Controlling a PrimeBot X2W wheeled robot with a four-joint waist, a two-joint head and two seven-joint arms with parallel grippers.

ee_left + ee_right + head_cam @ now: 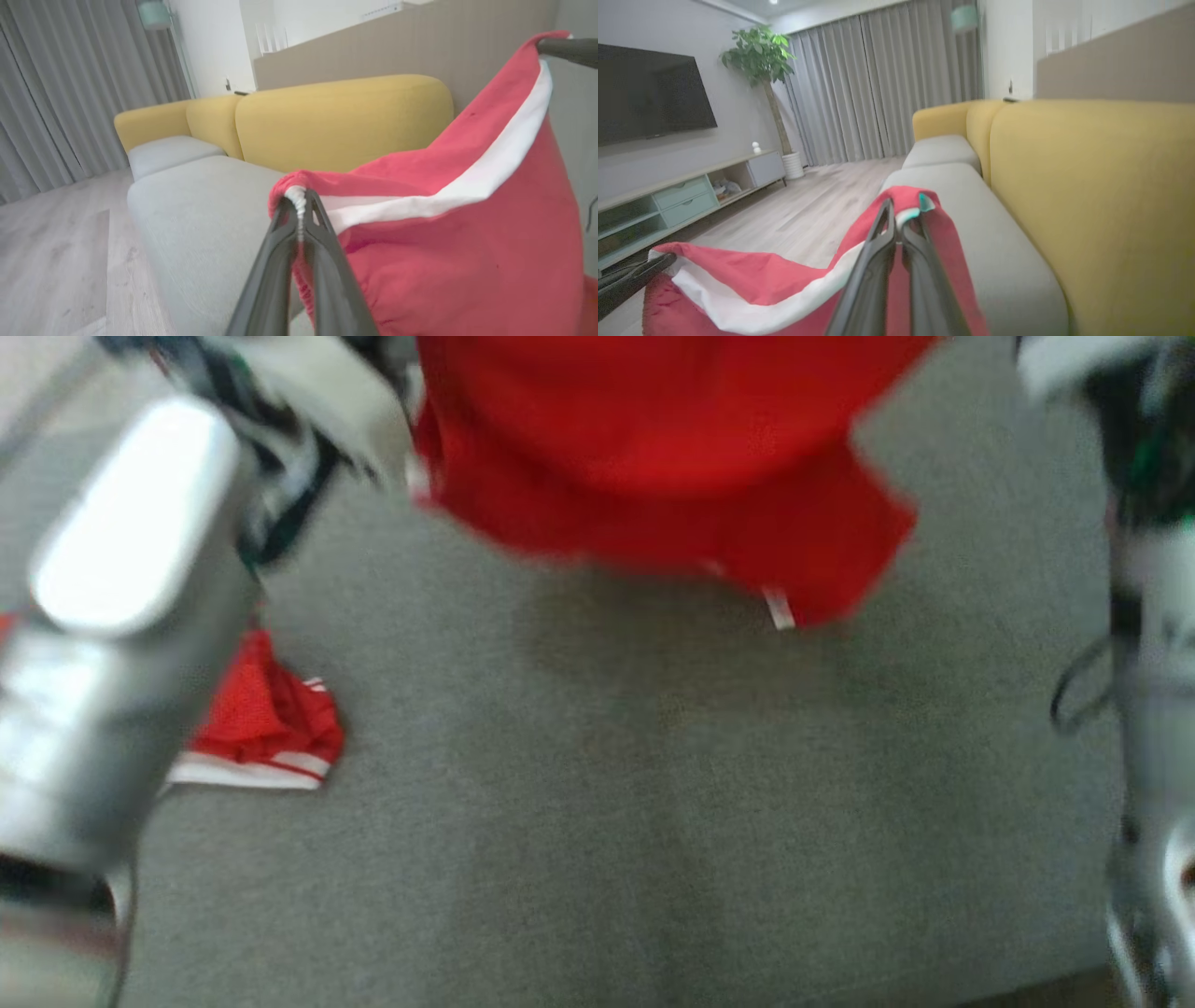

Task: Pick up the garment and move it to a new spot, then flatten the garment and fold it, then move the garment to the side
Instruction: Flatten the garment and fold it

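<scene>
- Living room with grey curtains (pixel 878 84) along the far wall, a pale wooden floor (pixel 817 210), and a sofa with a grey seat (pixel 196 210) and a yellow backrest (pixel 345 121)
- Along the left wall in the right wrist view, a dark television (pixel 649 93) hangs above a low cabinet (pixel 686 191); one of its open compartments holds some pale items, too blurred to name
- White pot (pixel 793 164) at the cabinet's far end holds a tall leafy plant (pixel 759 56)
- Red garment (pixel 653 457) with a white band hangs in the air above the grey seat, stretched between the two grippers, and its shadow falls on the cushion below
- Left gripper (pixel 299 198) has its fingers clenched on a bunched end of the white band, with red cloth sagging away to the right of it
- Right gripper (pixel 901 219) is pinched tight on the other end of the band, where a small teal tag shows at the fingertips
- Each wrist view catches the other arm's dark finger at the far end of the band
- In the head view the pale left forearm (pixel 121 616) rises along the left edge and the right forearm (pixel 1153 616) along the right edge, both reaching up toward the cloth
- A second red piece (pixel 266 728) with white trim lies crumpled on the seat at the near left, partly hidden by the left forearm
</scene>
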